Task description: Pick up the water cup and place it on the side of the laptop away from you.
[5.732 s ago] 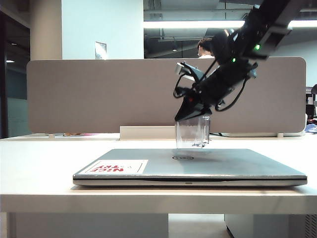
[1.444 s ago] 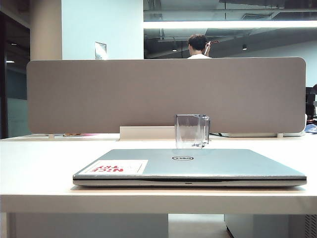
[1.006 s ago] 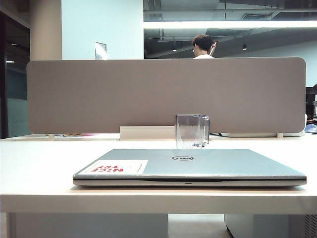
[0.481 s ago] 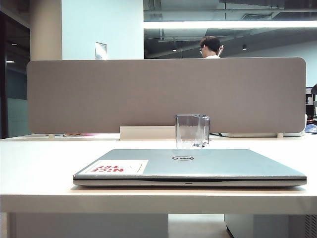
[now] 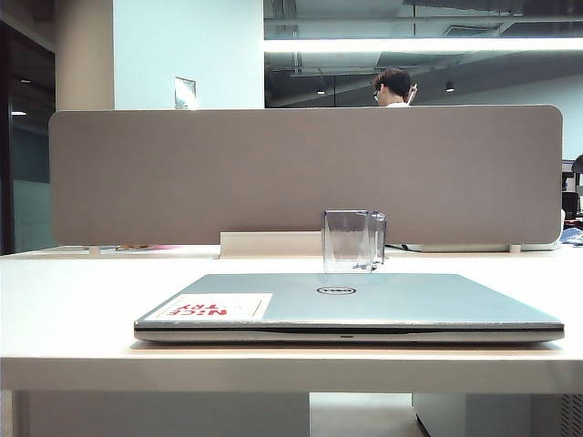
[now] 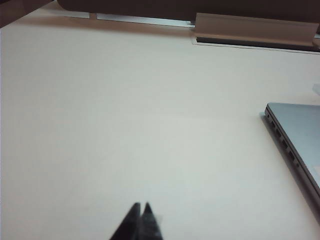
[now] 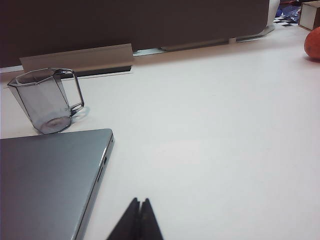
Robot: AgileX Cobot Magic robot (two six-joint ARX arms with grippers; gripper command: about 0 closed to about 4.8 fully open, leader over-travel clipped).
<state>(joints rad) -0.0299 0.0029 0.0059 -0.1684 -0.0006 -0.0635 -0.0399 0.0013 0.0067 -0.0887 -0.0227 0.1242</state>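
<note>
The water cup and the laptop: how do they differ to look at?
The water cup is see-through, grey-blue tinted glass with angular sides and a handle; the laptop is solid silver-grey. The cup stands upright and narrow; the laptop lies flat, closed and far wider. The laptop carries a round logo and a white sticker with red letters; the cup is plain. Both rest on the pale table, the cup just beyond the laptop's far edge.

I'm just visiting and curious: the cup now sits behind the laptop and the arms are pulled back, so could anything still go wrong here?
Little, I think. The water cup stands upright just beyond the laptop, close to its far edge, so sliding the laptop back might tip it. The right tool and left tool, both shut, hang low over the table beside the laptop, so a sideways move might scrape it.
</note>
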